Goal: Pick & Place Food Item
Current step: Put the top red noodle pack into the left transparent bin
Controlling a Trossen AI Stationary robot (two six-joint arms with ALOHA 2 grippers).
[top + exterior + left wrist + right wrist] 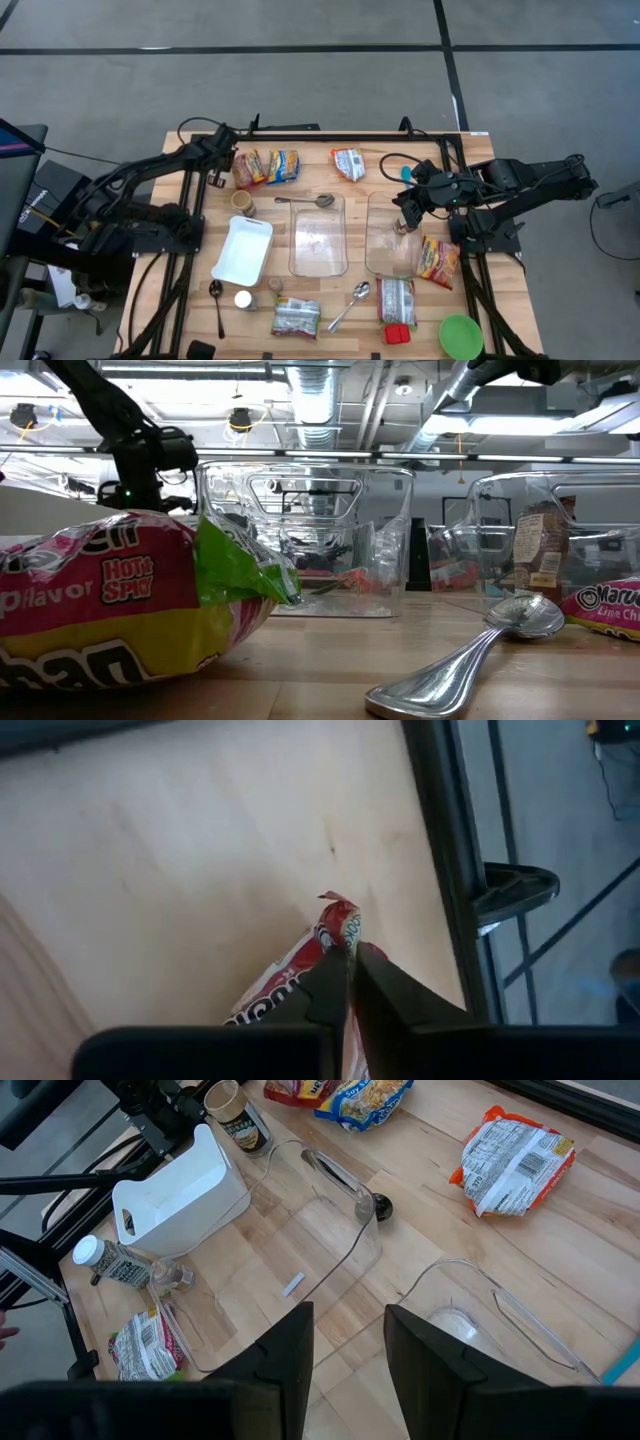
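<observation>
A red noodle packet (247, 168) lies at the table's far left, beside a yellow-and-blue packet (282, 165). My left gripper (232, 160) is at the red packet's left end and shut on it. In the left wrist view the red packet (290, 982) shows between and under the fingers. My right gripper (405, 205) hangs open above the right clear container (392, 235), with nothing between its fingers (290, 1350). My left gripper pinches the red packet's crimped end (342, 920) between its two fingers, and a corner of that end pokes out past the fingertips. The fingers slant down at it from the table's left. The rest of the packet runs back under the fingers, hidden by them.
Two clear containers (318, 236) stand mid-table, a white dish (243, 250) to their left. More packets lie at far middle (349, 163), right (439, 260) and near edge (296, 317). There are also spoons (310, 201), a cup (243, 203) and a green bowl (460, 335).
</observation>
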